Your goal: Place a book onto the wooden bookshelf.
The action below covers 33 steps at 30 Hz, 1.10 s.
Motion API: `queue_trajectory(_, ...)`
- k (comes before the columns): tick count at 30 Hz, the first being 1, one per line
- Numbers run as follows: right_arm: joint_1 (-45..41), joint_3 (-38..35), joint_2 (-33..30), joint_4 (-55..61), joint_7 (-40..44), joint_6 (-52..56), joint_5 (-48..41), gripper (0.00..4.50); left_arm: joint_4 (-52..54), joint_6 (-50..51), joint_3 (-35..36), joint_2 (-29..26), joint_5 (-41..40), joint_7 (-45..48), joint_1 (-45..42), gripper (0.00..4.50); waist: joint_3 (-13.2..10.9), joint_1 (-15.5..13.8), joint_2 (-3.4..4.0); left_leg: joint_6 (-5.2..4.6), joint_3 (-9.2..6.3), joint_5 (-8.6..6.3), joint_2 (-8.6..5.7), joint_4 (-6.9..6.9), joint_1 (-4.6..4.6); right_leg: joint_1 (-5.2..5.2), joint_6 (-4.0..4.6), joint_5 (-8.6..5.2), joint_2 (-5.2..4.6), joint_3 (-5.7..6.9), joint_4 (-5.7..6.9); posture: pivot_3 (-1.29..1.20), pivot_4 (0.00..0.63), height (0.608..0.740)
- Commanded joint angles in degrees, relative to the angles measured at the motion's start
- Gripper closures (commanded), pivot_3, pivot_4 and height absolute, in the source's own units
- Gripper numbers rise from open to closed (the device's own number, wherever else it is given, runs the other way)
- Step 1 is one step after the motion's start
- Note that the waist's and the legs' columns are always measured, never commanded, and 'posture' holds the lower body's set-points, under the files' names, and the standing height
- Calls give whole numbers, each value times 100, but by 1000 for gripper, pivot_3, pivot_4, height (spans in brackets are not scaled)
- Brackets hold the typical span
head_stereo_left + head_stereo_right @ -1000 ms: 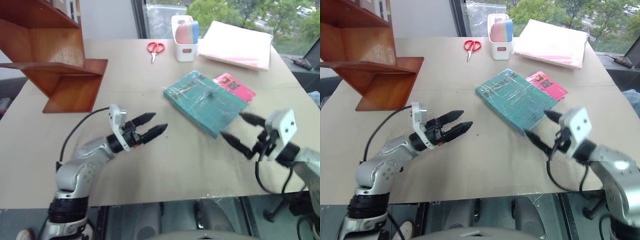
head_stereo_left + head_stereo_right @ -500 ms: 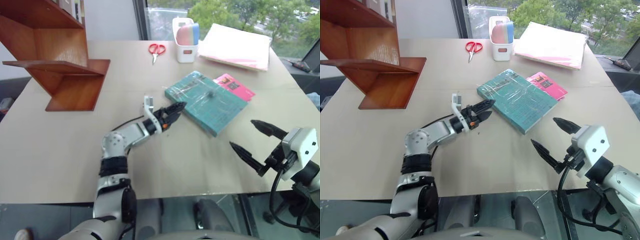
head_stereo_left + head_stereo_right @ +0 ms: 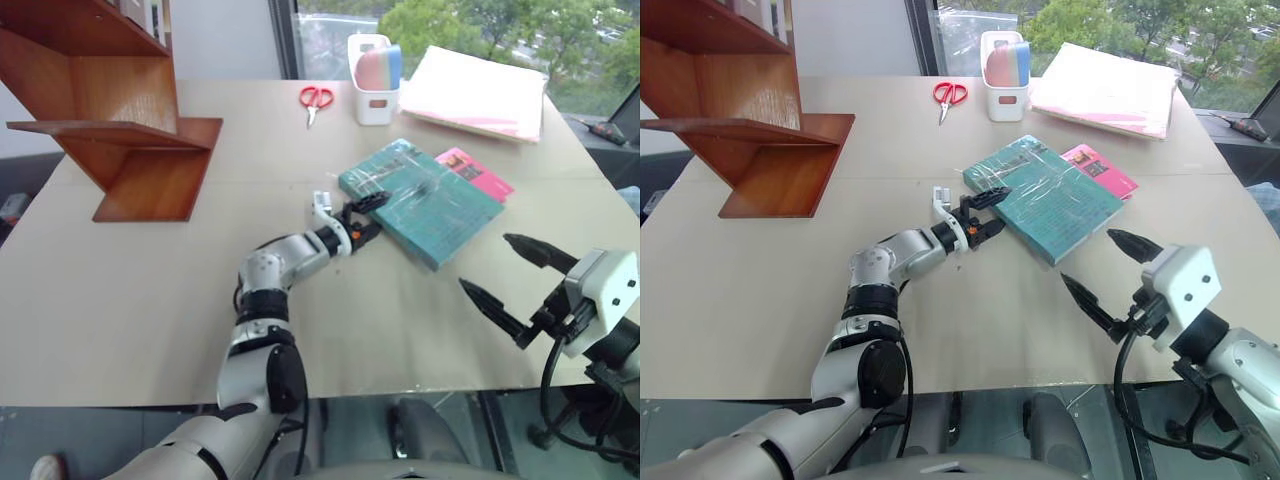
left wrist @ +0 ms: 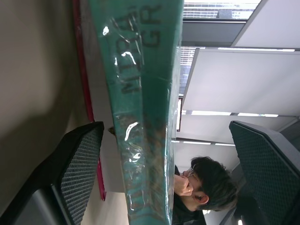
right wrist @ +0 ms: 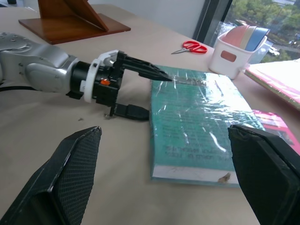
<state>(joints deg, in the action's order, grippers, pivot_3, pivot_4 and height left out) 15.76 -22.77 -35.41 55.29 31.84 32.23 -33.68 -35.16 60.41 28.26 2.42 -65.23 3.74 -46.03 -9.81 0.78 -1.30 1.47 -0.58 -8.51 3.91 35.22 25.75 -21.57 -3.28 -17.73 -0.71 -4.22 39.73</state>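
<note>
While the right gripper (image 3: 512, 277) hangs wide open over the table's near edge, the left gripper (image 3: 366, 214) straddles, jaws spread, the near-left edge of the large flat teal-green book (image 3: 425, 201) lying mid-table, well apart from the reddish-brown wooden bookshelf (image 3: 120, 130) at far left.

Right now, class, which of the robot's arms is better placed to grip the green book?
The left. Its gripper is open at the book's near edge, one finger above the cover and one below. The right gripper hangs open, clear of the book.
</note>
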Motion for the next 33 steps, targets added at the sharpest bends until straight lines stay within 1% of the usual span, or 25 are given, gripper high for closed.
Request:
queue_trajectory(1, 0, -51, -47, 232, -137, -53, -34, 70, -320, -69, 1, 108, 140, 76, -62, 0, 2, -4, 0, 0, 0, 0, 0, 0, -1, 0, 0, 0, 0, 0, 0, 0, 150, 740)
queue_trajectory(6, 69, -95, -59, 294, -232, -64, -36, 70, -480, -25, 9, 160, 266, 141, -152, 0, 5, -15, 1, 0, -4, 0, -7, 0, -1, 2, -2, -1, -4, 2, 1, 0, 150, 740)
queue_trajectory(7, 82, -129, -61, 295, -241, -71, -42, 0, -480, 3, 9, 158, 289, 131, -146, 518, 6, -15, 1, 0, -4, 1, -9, 0, -1, 2, -2, -1, -6, 2, 1, 0, 150, 740)
queue_trajectory(8, 91, -149, -61, 296, -254, -77, -48, 0, -470, 33, 27, 155, 287, 111, -137, 798, 6, -15, 0, 0, -4, 1, -12, 0, -1, 2, -2, -1, -9, 2, 0, 0, 150, 740)
queue_trajectory(14, 99, -46, -59, 281, -317, -108, 1, 0, -226, 317, 214, 22, 160, -120, 3, 3581, 6, -9, 0, 0, -5, 0, -21, 0, -1, 3, -5, -2, -17, 2, 0, 0, 150, 740)
queue_trajectory(16, 65, -1, -59, 236, -316, -123, 24, 0, -100, 452, 287, -37, 89, -207, 74, 4402, 6, 0, 0, 0, -6, 0, -21, 0, -1, 3, -8, -5, -17, 2, 0, 0, 150, 740)
queue_trajectory(17, 35, 39, -59, 204, -313, -132, 41, 0, -42, 496, 319, -64, 65, -247, 108, 4460, 6, 1, 0, 0, -6, 0, -21, -1, -1, 2, -7, -4, -17, 2, 0, 0, 150, 740)
queue_trajectory(22, -222, 297, -58, 23, -296, -174, 128, 0, 236, 628, 474, -168, -121, -401, 160, 4460, 6, 28, -1, 0, -6, 0, -21, -3, -2, 1, -7, -4, -17, 1, 0, 0, 150, 740)
queue_trajectory(26, -397, 408, -59, -105, -242, -216, 151, 0, 626, 808, 506, -289, -331, -348, 193, 4460, 4, 30, -4, 0, -6, 0, -21, -4, -1, 1, -7, -4, -17, 1, 1, 0, 150, 740)
queue_trajectory(29, -557, 475, -58, -231, -199, -266, 136, 0, 1330, 899, 280, -564, -358, 115, 269, 4460, 0, 44, -7, 0, -6, 0, -21, -8, 1, -2, -5, -3, -16, 0, 1, 0, 150, 740)
queue_trajectory(31, -653, 524, -41, -289, -184, -285, 118, 0, 2078, 722, -254, -901, -54, 812, 348, 4460, -4, 47, -9, 0, -6, 0, -21, -10, 2, -5, -5, -3, -16, 0, 1, 0, 150, 740)
queue_trajectory(33, -754, 585, -10, -336, -179, -299, 89, 0, 2599, 446, -641, -1223, 231, 1324, 331, 4460, -5, 12, -11, 2, -6, 1, -21, -13, 5, -6, -3, -2, -16, 1, 0, 0, 150, 740)
